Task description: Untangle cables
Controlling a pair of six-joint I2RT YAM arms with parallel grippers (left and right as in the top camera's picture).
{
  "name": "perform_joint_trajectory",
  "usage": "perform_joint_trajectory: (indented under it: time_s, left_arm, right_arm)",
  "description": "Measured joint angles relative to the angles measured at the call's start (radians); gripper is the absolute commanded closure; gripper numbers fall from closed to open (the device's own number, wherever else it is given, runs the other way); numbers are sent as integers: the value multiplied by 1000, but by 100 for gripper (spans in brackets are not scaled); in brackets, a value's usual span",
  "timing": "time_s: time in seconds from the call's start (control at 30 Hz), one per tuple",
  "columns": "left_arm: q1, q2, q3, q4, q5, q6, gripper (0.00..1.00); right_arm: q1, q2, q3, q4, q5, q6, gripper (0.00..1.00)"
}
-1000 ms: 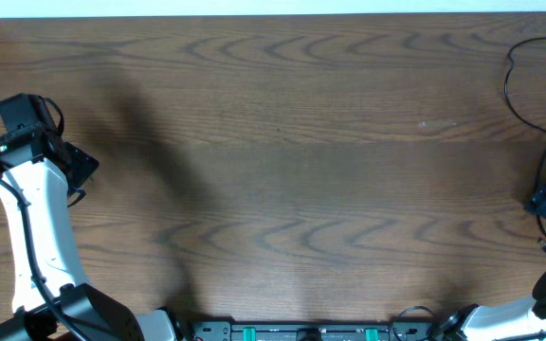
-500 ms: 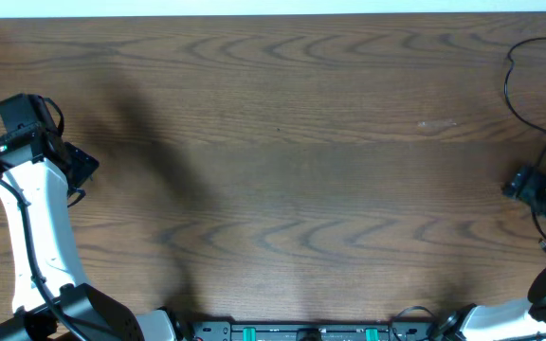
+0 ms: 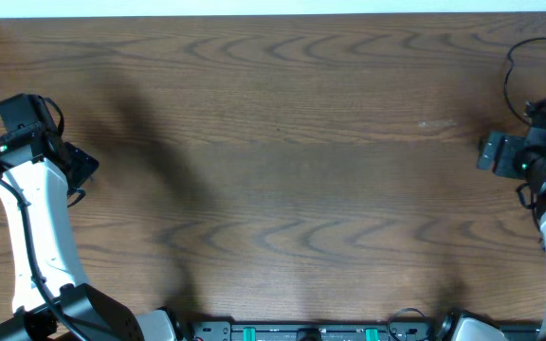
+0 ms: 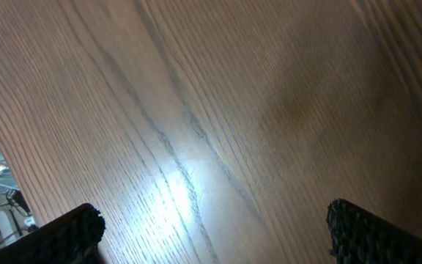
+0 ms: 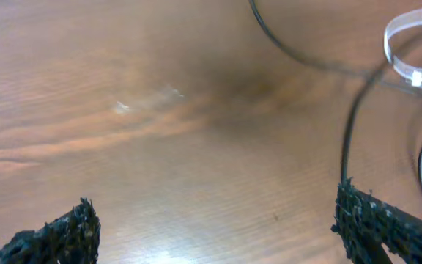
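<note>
A thin black cable (image 3: 505,87) loops on the table at the far right edge. In the right wrist view the black cable (image 5: 299,59) curves across the top, and one strand runs down toward the right finger. A white cable (image 5: 409,33) loops at the top right corner of that view. My right gripper (image 3: 491,152) (image 5: 218,235) is open and empty, just left of the cables, over bare wood. My left gripper (image 3: 76,166) (image 4: 211,235) is open and empty at the far left, with only table below it. No plugs show.
The wooden table (image 3: 282,170) fills the view. Its far edge runs along the top and its left edge is near the left arm. The arm bases and a rail sit along the front edge (image 3: 301,332).
My right gripper has moved away from the front edge and to the left, from beside the cables to a spot just left of them. The left arm has not moved.
</note>
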Motion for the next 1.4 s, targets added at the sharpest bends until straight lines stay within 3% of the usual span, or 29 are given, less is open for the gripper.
perform_joint_trajectory:
  time_s: [0.23,1.4]
  left_arm:
    - [0,0,0,0,0,0,2]
    - [0,0,0,0,0,0,2]
  right_arm:
    - [58,-119,0,1,0,0,1]
    - [58,-117,0,-65,7,0,1]
